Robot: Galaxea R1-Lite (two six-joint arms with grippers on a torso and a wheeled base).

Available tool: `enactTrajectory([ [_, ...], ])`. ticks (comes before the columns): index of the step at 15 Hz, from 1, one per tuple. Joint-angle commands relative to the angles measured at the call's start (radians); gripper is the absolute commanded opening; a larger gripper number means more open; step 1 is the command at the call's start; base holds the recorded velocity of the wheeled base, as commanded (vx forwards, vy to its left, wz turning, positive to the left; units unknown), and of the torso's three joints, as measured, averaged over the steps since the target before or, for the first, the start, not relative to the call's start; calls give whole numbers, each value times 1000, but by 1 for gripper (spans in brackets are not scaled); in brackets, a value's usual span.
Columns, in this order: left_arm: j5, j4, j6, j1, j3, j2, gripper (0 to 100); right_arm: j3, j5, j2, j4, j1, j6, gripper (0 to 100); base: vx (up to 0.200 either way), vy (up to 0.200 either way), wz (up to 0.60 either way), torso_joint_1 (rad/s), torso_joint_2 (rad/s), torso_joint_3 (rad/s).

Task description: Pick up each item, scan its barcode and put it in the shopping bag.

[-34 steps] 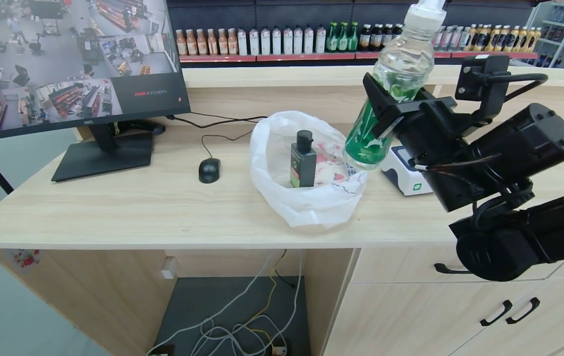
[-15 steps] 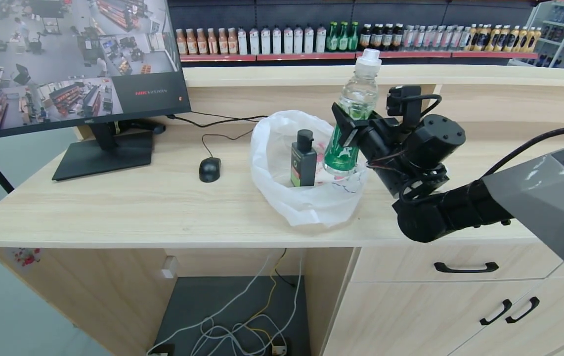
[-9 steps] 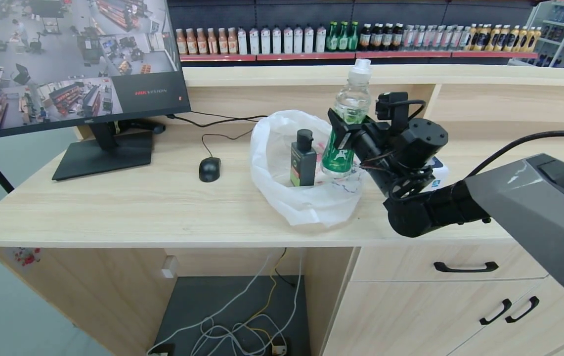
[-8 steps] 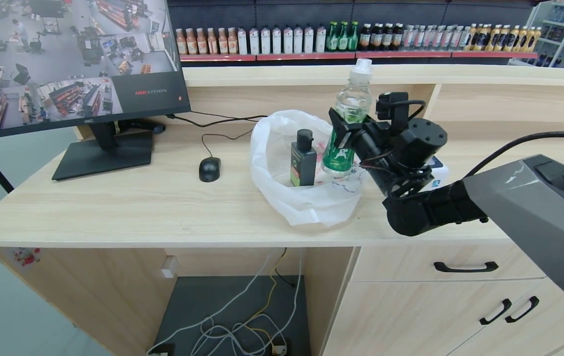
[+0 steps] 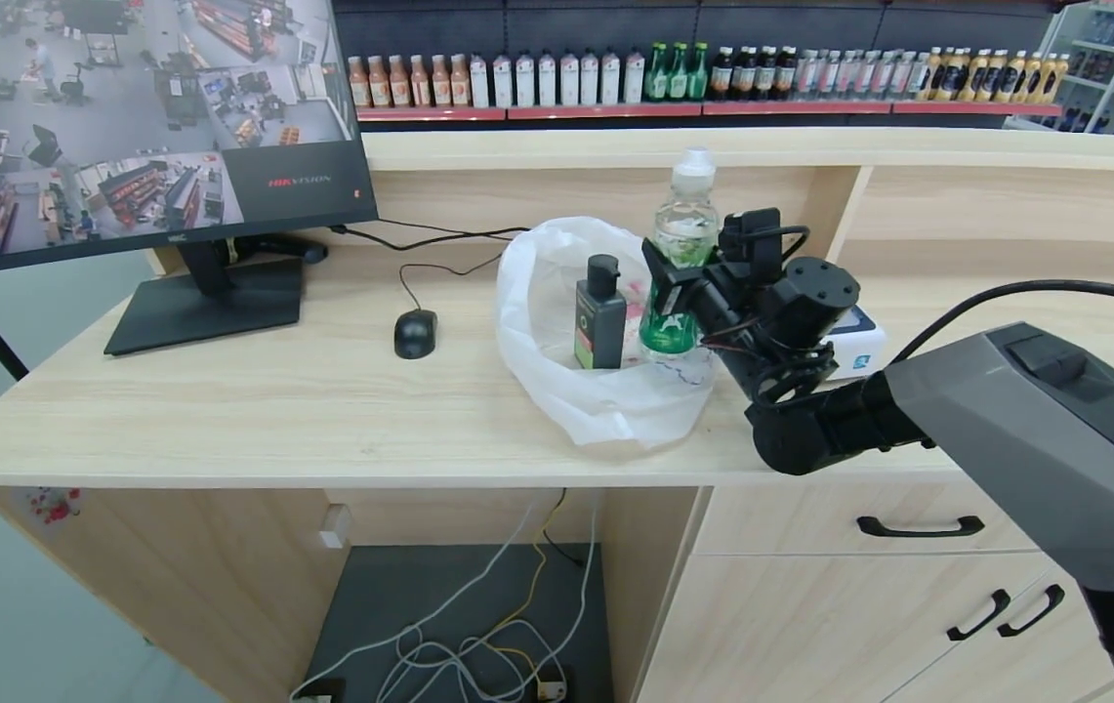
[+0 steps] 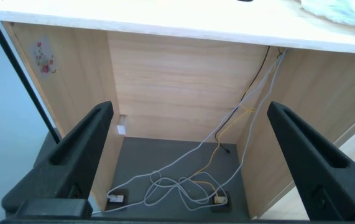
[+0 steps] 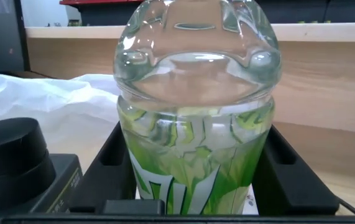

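A long pale wood-grain counter (image 5: 225,410) carries everything. A wide black flat-screen monitor (image 5: 127,117) showing camera feeds stands at its left rear corner. A thin white plastic shopping bag (image 5: 605,410) sits about midway along the counter, closer to the front edge, with its mouth open upward.

The right gripper (image 5: 671,285) reaches over the bag's right side and is clamped around a clear plastic bottle with a green label and white cap (image 5: 681,229). In the right wrist view the two black fingers (image 7: 112,158) press on either side of the label. The bottle stands upright with its lower part inside the bag's mouth. Whether its base touches the bag's floor is hard to say.

The left gripper (image 6: 189,109) is held in front of the counter, slightly above the height of its top, with its fingers spread wide and nothing between them.

A white box-shaped scanner (image 5: 859,342) lies right of the bag, partly hidden by the arm. A small dark grey bottle with a black cap (image 5: 599,322) stands upright in the bag, just beside the clear bottle. A black computer mouse (image 5: 414,334) rests between the monitor and the bag.
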Motion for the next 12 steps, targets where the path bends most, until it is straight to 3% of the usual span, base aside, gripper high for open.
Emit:
enactTrajectory([
  [1,0,0,-1,1,0,0,100,1,-1,15,1,-1,-1,0,0,0,0,0,0,0],
  [12,0,0,-2,1,-2,0,100,76,-4,39,-73,5,-13,0,0,0,0,0,0,0],
])
